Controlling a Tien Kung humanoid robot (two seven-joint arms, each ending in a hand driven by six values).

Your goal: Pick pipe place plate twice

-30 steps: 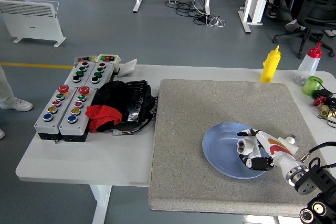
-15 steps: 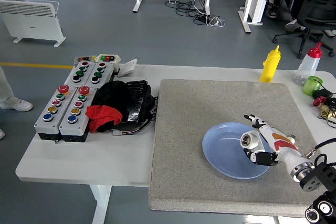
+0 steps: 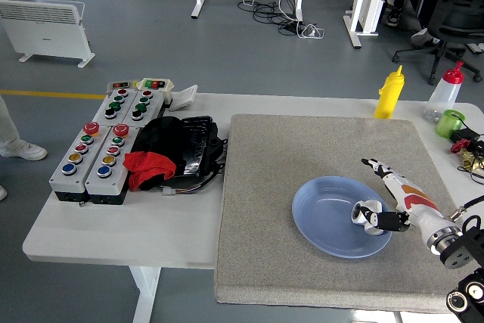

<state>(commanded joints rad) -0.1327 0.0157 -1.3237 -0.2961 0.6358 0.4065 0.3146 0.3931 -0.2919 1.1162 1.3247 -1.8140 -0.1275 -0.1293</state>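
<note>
Mat (image 3: 302, 187) covers the right half of the tabletop (image 3: 113, 225). Plate (image 3: 325, 217) sits on the mat, near-right part. Pipe fitting (image 3: 366, 213) lies in the plate at its right side, right robot hand (image 3: 397, 202) over the plate's right rim, touching the fitting. Left of the mat: bundle of cloth and gear (image 3: 178, 153), just beside the mat's left edge. Further left, two button boxes (image 3: 94, 160) side by side; two more button boxes (image 3: 128, 100) behind them at the far edge. Two squeeze bottles (image 3: 389, 94) (image 3: 445, 94) at the far right, behind the mat. Cup (image 3: 451, 122) just near of the right bottle.
</note>
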